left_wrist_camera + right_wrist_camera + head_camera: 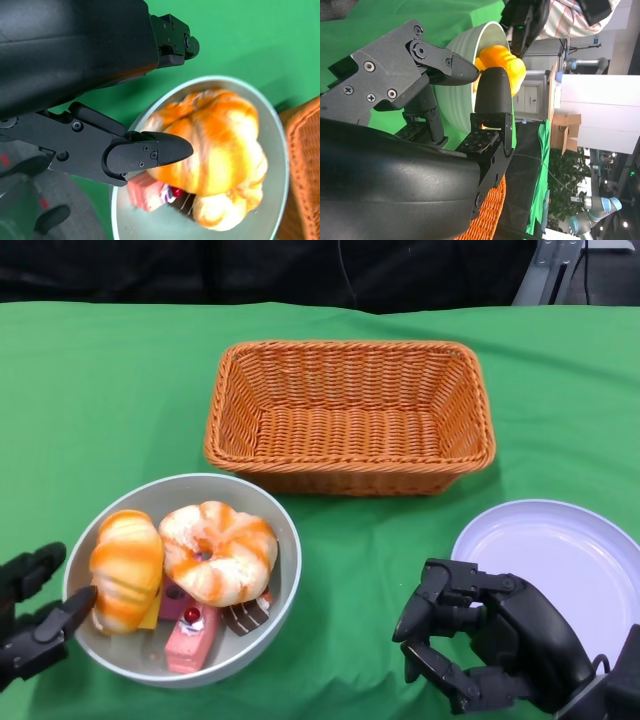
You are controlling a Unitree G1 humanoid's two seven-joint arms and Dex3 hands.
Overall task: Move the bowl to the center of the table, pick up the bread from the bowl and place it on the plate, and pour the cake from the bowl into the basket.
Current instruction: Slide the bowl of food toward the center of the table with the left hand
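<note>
Head view: nearest, the left hand sits with fingers apart at the bowl rim, the right hand nearly closed and empty beside the plate. The bowl, holding bread and cake, lies left of centre; sliding it likely comes first. Beyond stands the basket. Only the right wrist view shows a person.

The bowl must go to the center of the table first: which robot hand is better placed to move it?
Probably the left robot hand. Its fingers sit right at the bowl rim, on the bowl's left side. The right robot hand is nearly closed, over the cloth between bowl and plate, apart from the bowl.
</note>
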